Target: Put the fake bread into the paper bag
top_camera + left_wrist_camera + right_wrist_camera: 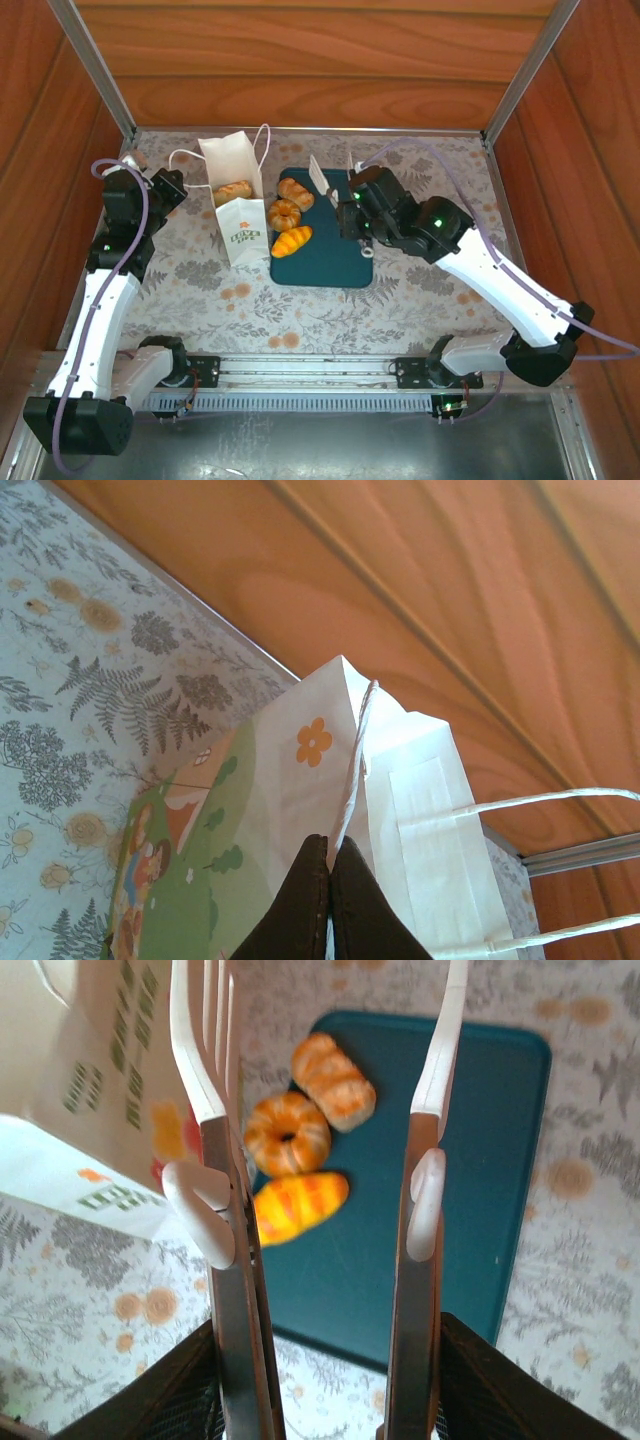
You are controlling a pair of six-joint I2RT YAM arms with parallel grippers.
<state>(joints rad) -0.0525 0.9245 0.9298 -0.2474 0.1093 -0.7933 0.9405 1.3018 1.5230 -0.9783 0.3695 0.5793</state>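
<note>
The white paper bag (236, 205) stands open left of the teal tray (330, 262), with one fake bread roll (233, 192) inside its mouth. My left gripper (178, 190) is shut on the bag's cord handle, its dark fingers (310, 900) pinched together. On the tray lie a striped roll (333, 1080), a ring bun (287, 1133) and an orange roll (297, 1205). My right gripper (330, 1360) holds a pair of white-tipped tongs (232, 1290). The tongs hang spread above the tray with nothing between their tips.
Wooden walls close in the flowered tablecloth (420, 300) on three sides. One of the bag's cord handles (560, 800) sticks out toward the back wall, the other left to my left gripper. The tray's right half (470, 1160) is bare.
</note>
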